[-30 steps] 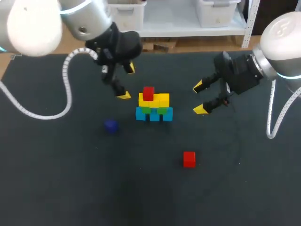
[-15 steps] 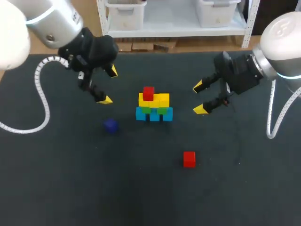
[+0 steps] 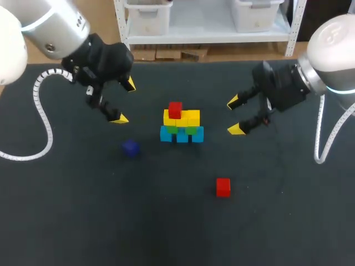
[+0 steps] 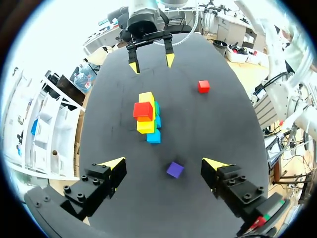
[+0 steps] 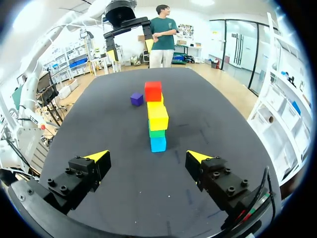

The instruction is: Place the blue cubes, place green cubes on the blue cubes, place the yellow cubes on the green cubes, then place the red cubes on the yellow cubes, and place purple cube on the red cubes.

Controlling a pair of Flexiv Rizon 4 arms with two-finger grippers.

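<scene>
Plainly, the loose red cube [image 3: 223, 187] lies alone on the counter [image 3: 77, 221], nearer than the stack [image 3: 181, 126] and slightly right of it, so near-left of the right claw [image 3: 235, 115], which hangs wide open, empty, and by my judgement closer to it. The left claw [image 3: 122, 101], likewise open and empty, hovers left of the stack, nearer the purple cube [image 3: 131, 147]. The red cube has no long axis; its sides look roughly square to the counter's edges, while the stack's rows run left to right.
</scene>
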